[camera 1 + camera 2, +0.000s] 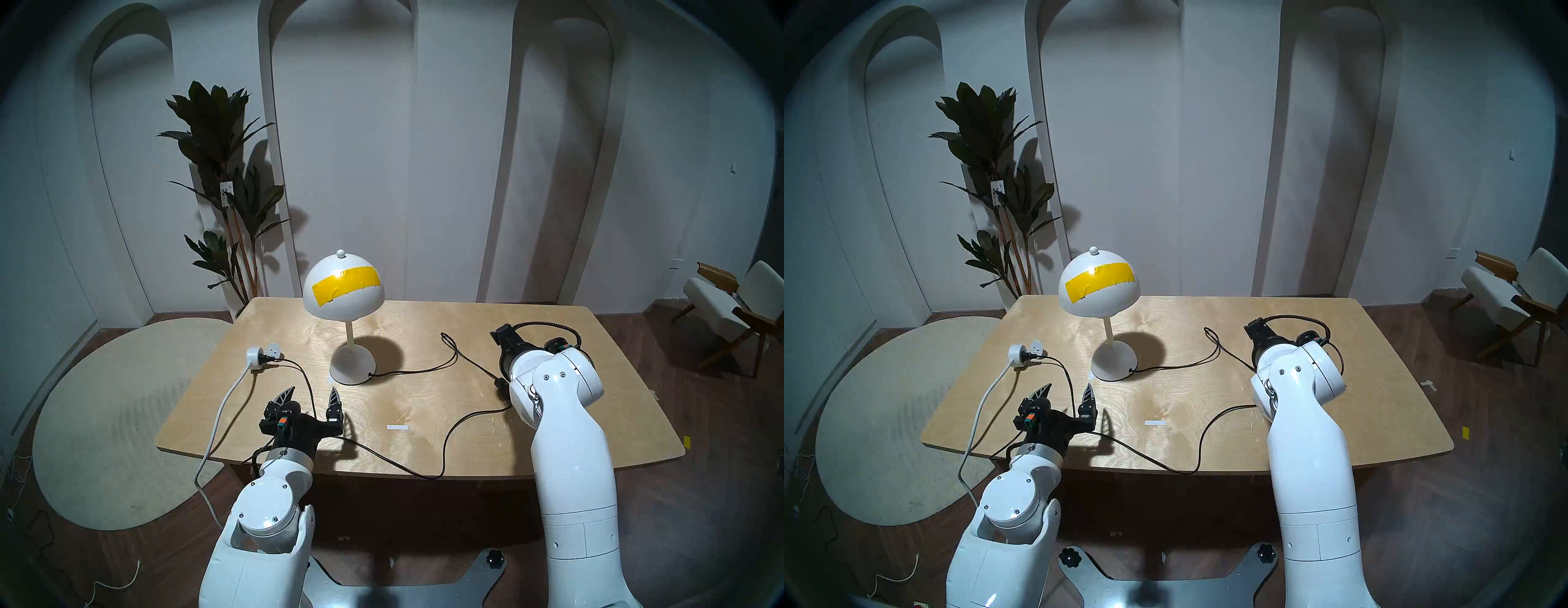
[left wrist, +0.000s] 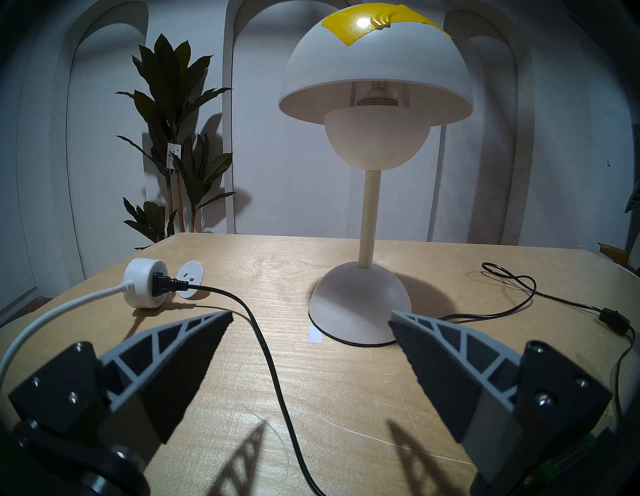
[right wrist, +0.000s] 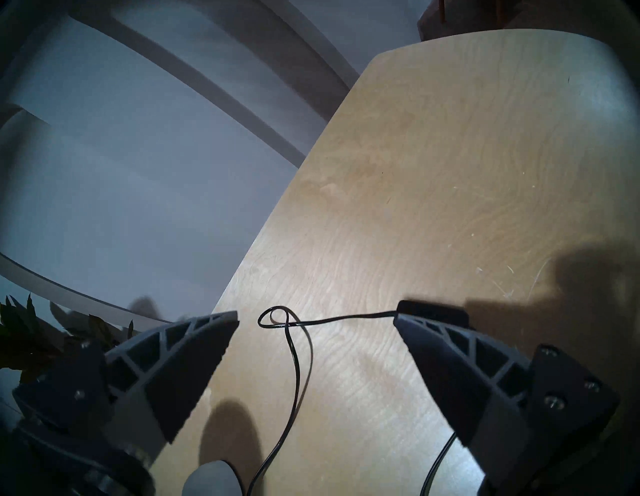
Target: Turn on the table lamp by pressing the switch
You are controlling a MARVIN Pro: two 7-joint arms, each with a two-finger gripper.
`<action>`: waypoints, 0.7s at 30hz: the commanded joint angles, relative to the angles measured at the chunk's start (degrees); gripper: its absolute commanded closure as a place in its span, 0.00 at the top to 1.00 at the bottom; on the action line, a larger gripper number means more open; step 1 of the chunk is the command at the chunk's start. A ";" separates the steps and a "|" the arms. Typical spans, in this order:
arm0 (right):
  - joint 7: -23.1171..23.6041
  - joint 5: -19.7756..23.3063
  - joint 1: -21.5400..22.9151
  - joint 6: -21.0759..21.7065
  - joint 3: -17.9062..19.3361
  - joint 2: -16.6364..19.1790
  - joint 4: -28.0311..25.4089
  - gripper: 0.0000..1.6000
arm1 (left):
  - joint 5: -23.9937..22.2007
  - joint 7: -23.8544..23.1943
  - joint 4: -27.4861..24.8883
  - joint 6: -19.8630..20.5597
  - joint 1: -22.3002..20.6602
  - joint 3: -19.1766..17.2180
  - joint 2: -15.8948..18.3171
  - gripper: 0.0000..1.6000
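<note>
standing upright near the far-middle of the wooden table, the table lamp is seen unlit, w/ yellow tape across its dome shade. its black cord is run from the base to an inline switch on the right side, then back to a white round socket at left. the left gripper is held just above the table w/ fingers spread, empty, cord between them. the right gripper is also spread wide, held well above the table, not touching the switch.
</note>
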 commanded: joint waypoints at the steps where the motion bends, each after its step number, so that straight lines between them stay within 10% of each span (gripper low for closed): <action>1: -1.14 -0.27 -0.95 0.09 0.33 0.05 -3.48 1.00 | 0.01 -0.02 -1.22 -0.20 -0.30 0.01 0.00 1.00; 21: 2.03 0.37 -0.26 -2.82 1.48 0.39 -0.12 1.00 | 0.00 -0.02 -1.22 -0.19 -0.30 0.02 0.01 1.00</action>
